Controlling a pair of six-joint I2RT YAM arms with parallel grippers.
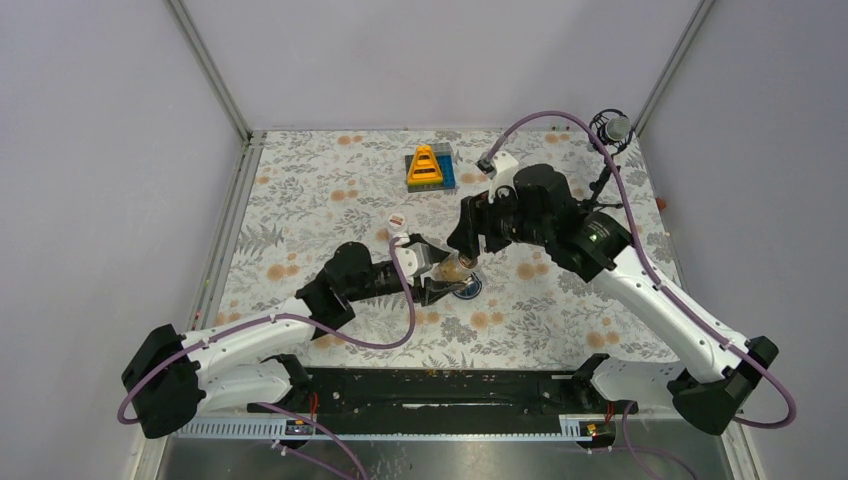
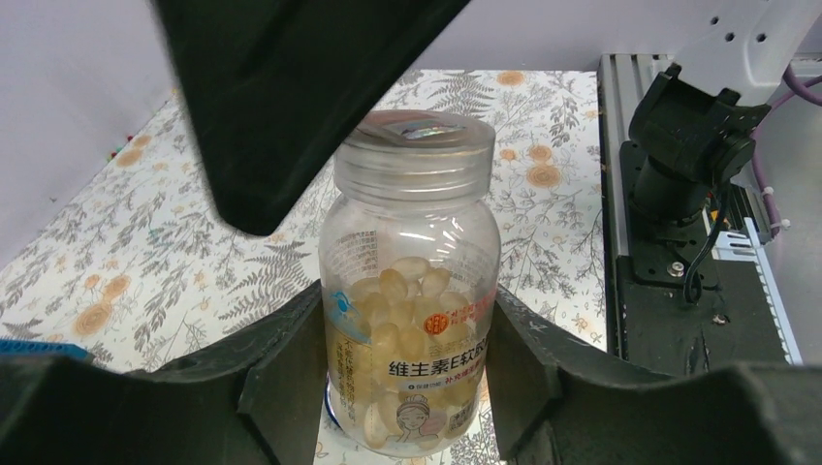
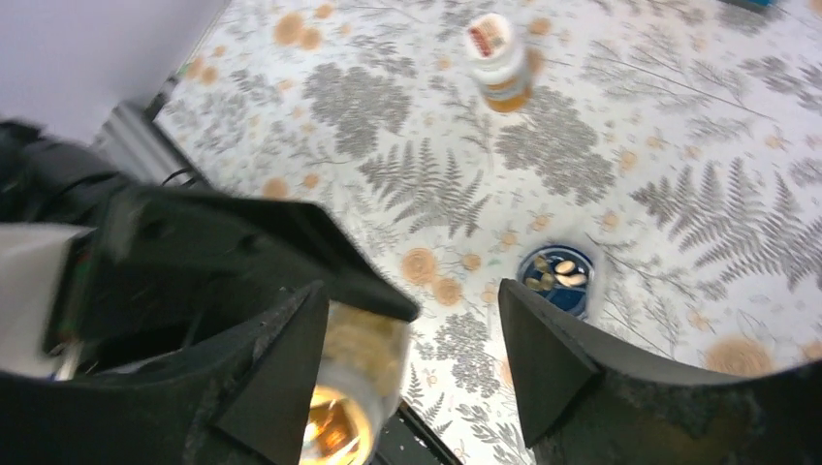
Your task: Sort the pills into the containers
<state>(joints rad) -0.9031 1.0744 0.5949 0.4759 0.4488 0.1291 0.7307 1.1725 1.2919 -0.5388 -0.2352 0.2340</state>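
Observation:
My left gripper (image 1: 445,275) is shut on the translucent amber bottle (image 1: 456,267) and holds it upright well above the table. In the left wrist view the bottle (image 2: 412,242) sits between both fingers (image 2: 281,387), capped and half full of pale yellow pills (image 2: 402,291). My right gripper (image 1: 468,243) hovers right above the bottle's mouth, open and empty. In the right wrist view (image 3: 412,378) the bottle (image 3: 354,387) is blurred next to its left finger. The dark-blue dish (image 3: 559,276) lies beside the bottle with several pills (image 3: 572,278) in it. The white bottle (image 1: 398,220) with the red label stands to the left.
A yellow triangular toy (image 1: 428,165) on a grey-blue base stands at the back of the flowered table (image 1: 300,200). The white bottle also shows in the right wrist view (image 3: 496,58). Grey walls close in the table on three sides. The black rail (image 1: 440,385) runs along the near edge.

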